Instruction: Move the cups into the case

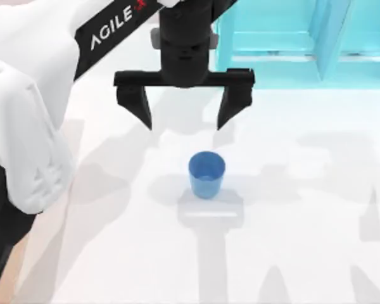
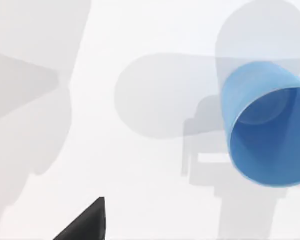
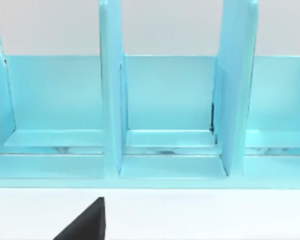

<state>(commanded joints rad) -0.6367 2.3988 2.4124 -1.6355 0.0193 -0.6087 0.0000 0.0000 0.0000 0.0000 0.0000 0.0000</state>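
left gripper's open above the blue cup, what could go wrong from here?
1. The left gripper hangs open, offset from the blue cup toward the top view's far side; a straight descent could put a fingertip on the rim and tip it.
2. The cup is tapered and stands upright on the white table; a squeeze might push it out of the grip.
3. The light blue divided rack stands close behind the gripper, so a lift or swing could clip it.
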